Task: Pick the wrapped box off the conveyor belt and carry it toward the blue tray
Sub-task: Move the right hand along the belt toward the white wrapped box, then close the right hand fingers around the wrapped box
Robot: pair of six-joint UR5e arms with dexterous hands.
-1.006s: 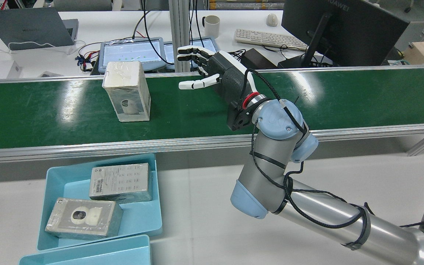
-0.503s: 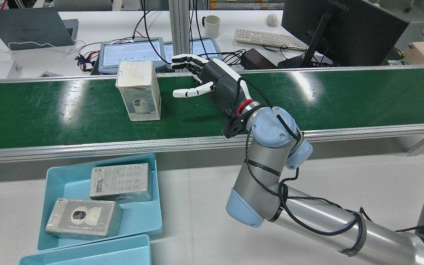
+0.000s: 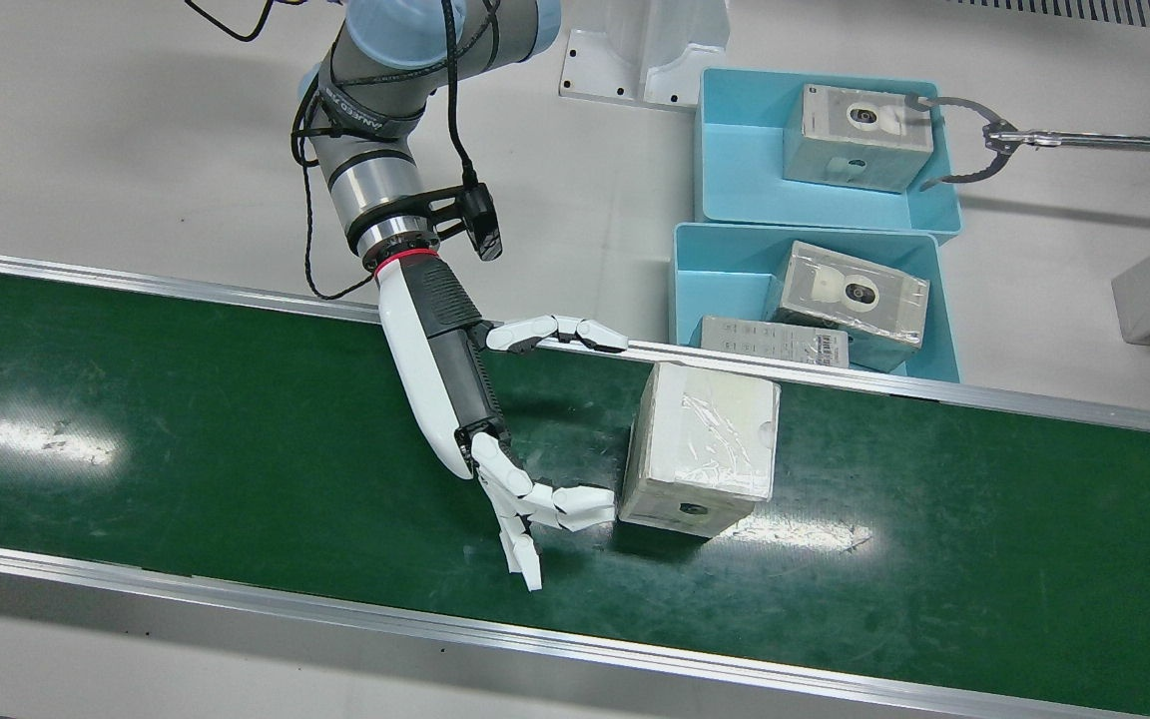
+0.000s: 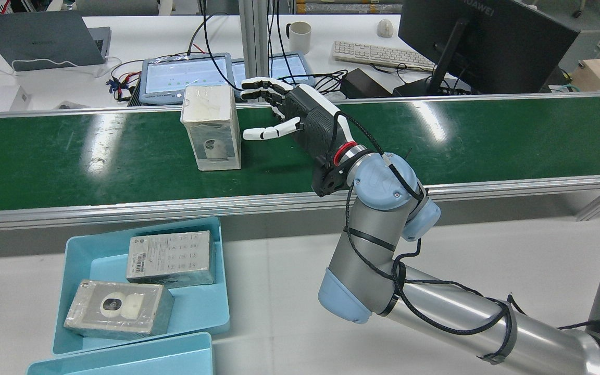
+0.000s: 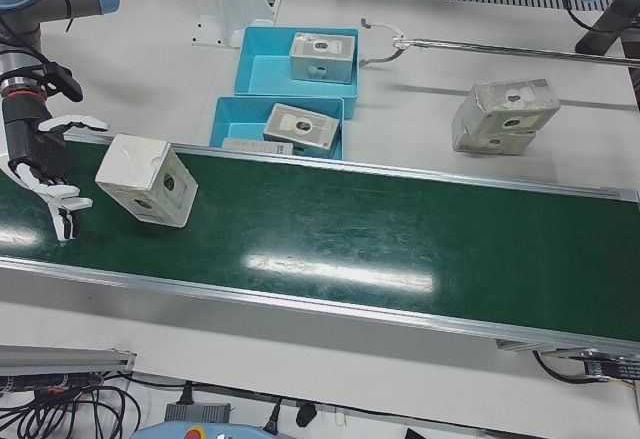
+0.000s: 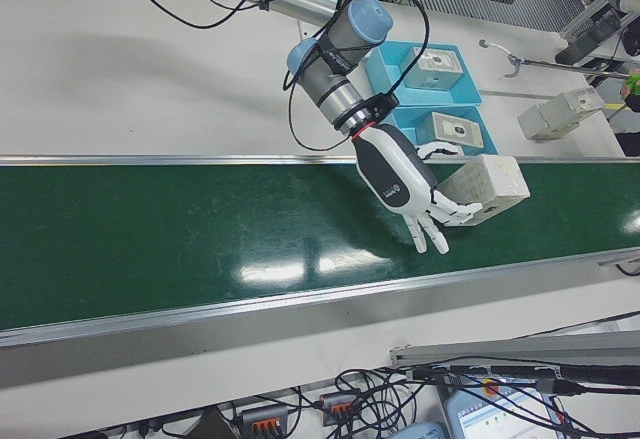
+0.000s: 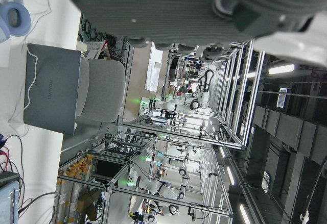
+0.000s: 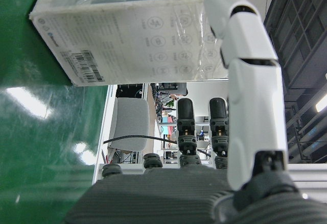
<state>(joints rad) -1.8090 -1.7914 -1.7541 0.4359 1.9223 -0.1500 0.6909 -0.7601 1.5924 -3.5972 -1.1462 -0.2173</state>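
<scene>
Rear view: glossy green belt, box upright; right hand spread beside it; desks, monitor beyond. Left hand unclear.

"HUAWEI" is read on the grey laptop lid in the left hand view, and partly, cut by the frame edge, along the top of the black monitor in the rear view

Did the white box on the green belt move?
Yes. In the rear view the box slid rightward along the belt, in front of the tablet, toward the open right hand.
</scene>
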